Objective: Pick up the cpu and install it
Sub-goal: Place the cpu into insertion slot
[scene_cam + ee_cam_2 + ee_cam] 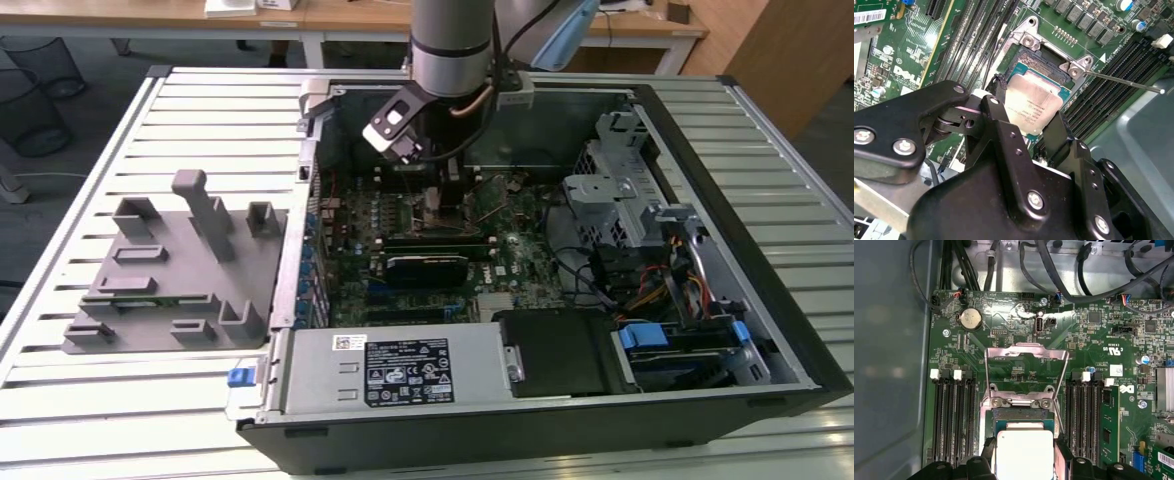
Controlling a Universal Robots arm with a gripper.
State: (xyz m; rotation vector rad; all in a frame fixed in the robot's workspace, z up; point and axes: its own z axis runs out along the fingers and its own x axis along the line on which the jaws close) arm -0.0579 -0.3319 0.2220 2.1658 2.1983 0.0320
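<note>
The cpu (1035, 107) sits between the two black fingers (1004, 130) of the gripper (1029, 131), low over the open socket (1046, 65) on the green motherboard (914, 45). Its silver-grey top faces up toward the cameras, flat and roughly level with the board; it is square, so no long axis stands out, and its edges run roughly parallel to the socket's sides. In the first wrist view the cpu (1025, 452) shows as a pale square just below the socket's raised metal load plate (1026, 370), with a finger at each side. The gripper is closed on the chip's two opposite edges, parted only as wide as the chip. Whether the chip already rests in the socket cannot be told.

Banks of black memory slots (951, 415) flank the socket on both sides, and a thin metal lever (1124, 82) slants away from one socket corner.

In the exterior view the arm (454, 45) reaches down into an open computer case (561, 260) lying on a slatted pale desk (94, 150). A grey plastic tray (174, 270) with upright blocks lies on the desk at the exterior view's left of the case. Behind are wooden tables (347, 15) and wire bins (34, 90) on the floor.
</note>
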